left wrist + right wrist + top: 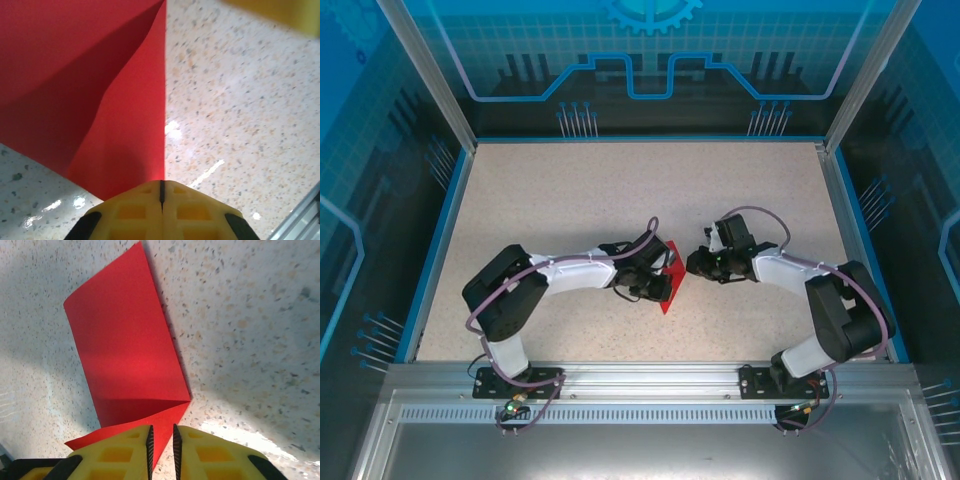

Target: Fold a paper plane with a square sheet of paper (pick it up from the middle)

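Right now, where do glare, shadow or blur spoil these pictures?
Left wrist view: white glare spots on the table, a dark shadow across the paper, a blurred yellow shape at top right. Right wrist view: paper sharp, broad soft shadows on the table. Top view: even light, all in focus.

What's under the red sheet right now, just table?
Speckled table shows along the edges of the square sheet of paper. Whatever is directly beneath is covered by its folded layers.
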Robot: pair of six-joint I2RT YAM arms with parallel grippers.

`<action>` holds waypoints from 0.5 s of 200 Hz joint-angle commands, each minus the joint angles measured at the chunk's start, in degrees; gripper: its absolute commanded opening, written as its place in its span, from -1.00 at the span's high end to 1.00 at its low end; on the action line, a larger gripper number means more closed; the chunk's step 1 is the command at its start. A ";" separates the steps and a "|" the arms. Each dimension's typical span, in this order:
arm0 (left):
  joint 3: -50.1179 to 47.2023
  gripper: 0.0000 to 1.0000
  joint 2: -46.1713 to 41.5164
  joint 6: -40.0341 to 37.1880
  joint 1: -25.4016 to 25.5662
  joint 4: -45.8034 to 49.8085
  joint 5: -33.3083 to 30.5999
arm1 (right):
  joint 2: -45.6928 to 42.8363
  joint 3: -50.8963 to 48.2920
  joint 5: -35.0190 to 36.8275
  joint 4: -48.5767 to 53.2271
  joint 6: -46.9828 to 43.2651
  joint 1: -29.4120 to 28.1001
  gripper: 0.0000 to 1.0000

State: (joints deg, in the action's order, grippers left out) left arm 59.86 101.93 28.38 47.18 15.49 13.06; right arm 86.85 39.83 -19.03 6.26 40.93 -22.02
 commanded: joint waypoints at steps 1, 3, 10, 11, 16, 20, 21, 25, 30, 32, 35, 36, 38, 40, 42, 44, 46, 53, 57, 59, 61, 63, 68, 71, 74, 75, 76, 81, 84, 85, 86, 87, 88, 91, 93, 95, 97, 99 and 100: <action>2.10 0.91 -1.00 -0.61 -1.20 3.06 -1.97 | 1.52 -0.80 -3.60 -2.10 1.16 0.75 0.57; 2.10 0.91 -0.89 -0.61 -1.30 3.06 -2.07 | 1.62 -0.81 -3.70 -2.12 1.17 0.75 0.57; 2.26 0.91 -0.62 -0.69 -1.74 3.10 -2.31 | 1.96 -0.71 -3.73 -2.21 1.17 0.75 0.55; 2.32 0.91 -0.56 -0.70 -1.74 3.13 -2.37 | 1.98 -0.71 -3.73 -2.22 1.17 0.75 0.55; 2.49 0.91 -0.27 -0.76 -2.05 3.35 -2.85 | 2.21 -0.64 -3.72 -2.30 1.17 0.75 0.54; 2.66 0.91 -0.08 -0.97 -2.14 3.54 -3.17 | 2.38 -0.64 -3.96 -2.27 1.11 0.77 0.53; 2.65 0.91 0.02 -1.05 -2.20 3.52 -3.28 | 2.46 -0.64 -3.94 -2.33 1.10 0.76 0.52; 2.87 0.91 0.26 -1.22 -2.26 3.73 -3.64 | 2.65 -0.46 -4.13 -2.40 1.07 0.75 0.51; 3.13 0.91 0.60 -1.51 -2.36 3.99 -3.95 | 2.90 -0.44 -4.25 -2.40 1.00 0.75 0.49; 3.20 0.91 0.78 -1.60 -2.44 4.06 -3.97 | 3.00 -0.41 -4.26 -2.39 1.00 0.75 0.48; 3.31 0.91 1.07 -1.65 -2.58 4.11 -4.00 | 3.12 -0.38 -4.25 -2.39 0.97 0.75 0.48; 3.32 0.91 1.12 -1.70 -2.60 4.11 -4.00 | 3.18 -0.37 -4.26 -2.44 0.99 0.75 0.48; 3.40 0.92 1.33 -1.74 -2.61 4.05 -3.94 | 3.22 -0.37 -4.20 -2.49 0.99 0.75 0.48; 3.42 0.92 1.40 -1.75 -2.66 4.05 -3.86 | 3.35 -0.37 -4.25 -2.55 1.00 0.75 0.47; 3.49 0.92 1.60 -1.75 -2.72 4.03 -3.79 | 3.44 -0.37 -4.30 -2.63 1.00 0.75 0.47; 3.51 0.92 1.74 -1.79 -2.73 4.03 -3.76 | 3.49 -0.37 -4.38 -2.72 1.00 0.75 0.47; 3.58 0.92 1.88 -1.83 -2.78 4.03 -3.77 | 3.57 -0.37 -4.40 -2.78 0.97 0.75 0.47; 3.75 0.93 2.24 -1.99 -2.88 4.18 -3.89 | 3.88 -0.31 -4.67 -2.89 1.00 0.75 0.46; 3.80 0.94 2.50 -2.16 -2.87 4.43 -4.07 | 4.02 -0.22 -4.70 -2.92 1.00 0.77 0.46; 3.91 0.94 2.64 -2.23 -2.88 4.63 -4.15 | 4.09 -0.20 -4.70 -2.92 1.00 0.76 0.46; 4.01 0.95 2.66 -2.22 -2.86 4.68 -4.29 | 4.13 -0.20 -4.77 -2.97 1.00 0.73 0.46; 4.03 0.95 2.79 -2.33 -2.94 4.78 -4.38 | 4.23 -0.15 -4.79 -3.00 1.00 0.75 0.46; 4.06 0.96 2.95 -2.52 -2.91 5.03 -4.73 | 4.38 -0.11 -4.90 -3.05 1.00 0.75 0.45; 4.04 0.96 2.94 -2.58 -3.03 5.14 -4.98 | 4.52 -0.20 -5.03 -3.17 1.00 0.75 0.45; 4.04 0.96 3.00 -2.62 -3.01 5.17 -5.29 | 4.60 -0.26 -5.13 -3.25 1.00 0.78 0.45; 4.04 0.97 3.01 -2.63 -3.03 5.17 -5.40 | 4.62 -0.18 -5.14 -3.26 1.00 0.77 0.45; 4.09 0.97 3.01 -2.58 -3.05 5.21 -5.49 | 4.68 -0.19 -5.23 -3.27 1.00 0.76 0.44; 4.04 0.97 3.07 -2.64 -3.14 5.26 -5.79 | 4.89 -0.17 -5.48 -3.38 1.00 0.80 0.43; 4.03 0.97 3.12 -2.65 -3.22 5.19 -5.77 | 4.97 -0.06 -5.60 -3.37 1.00 0.76 0.42; 4.04 0.97 3.11 -2.68 -3.23 5.22 -5.77 | 5.14 -0.05 -5.65 -3.45 1.00 0.75 0.42; 4.04 0.98 3.10 -2.70 -3.27 5.20 -5.77 | 5.20 -0.08 -5.66 -3.54 1.00 0.75 0.42; 4.04 0.98 3.10 -2.67 -3.30 5.18 -5.76 | 5.28 -0.05 -5.71 -3.58 1.00 0.75 0.42; 4.04 0.98 3.19 -2.69 -3.31 5.18 -5.76 | 5.31 -0.03 -5.73 -3.60 1.00 0.75 0.42; 4.04 0.98 3.20 -2.69 -3.33 5.19 -5.83 | 5.47 -0.02 -5.76 -3.62 1.00 0.76 0.41; 4.04 0.98 3.21 -2.71 -3.39 5.17 -5.89 | 5.58 -0.02 -5.82 -3.69 1.00 0.75 0.41; 4.04 0.99 3.24 -2.72 -3.40 5.19 -5.97 | 5.67 -0.06 -5.88 -3.75 1.00 0.75 0.41; 4.04 0.99 3.27 -2.72 -3.45 5.26 -6.12 | 5.71 -0.05 -5.88 -3.79 1.00 0.75 0.41; 4.04 0.99 3.27 -2.72 -3.53 5.32 -6.29 | 5.81 -0.05 -5.96 -3.86 1.04 0.75 0.41; 4.04 0.99 3.32 -2.72 -3.56 5.29 -6.34 | 5.80 -0.03 -5.99 -3.92 1.02 0.75 0.41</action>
State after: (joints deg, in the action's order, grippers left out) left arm 62.48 104.55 27.38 44.34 18.55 8.73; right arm 91.18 39.66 -22.94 3.55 41.58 -22.02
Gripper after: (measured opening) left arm 0.045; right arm 0.291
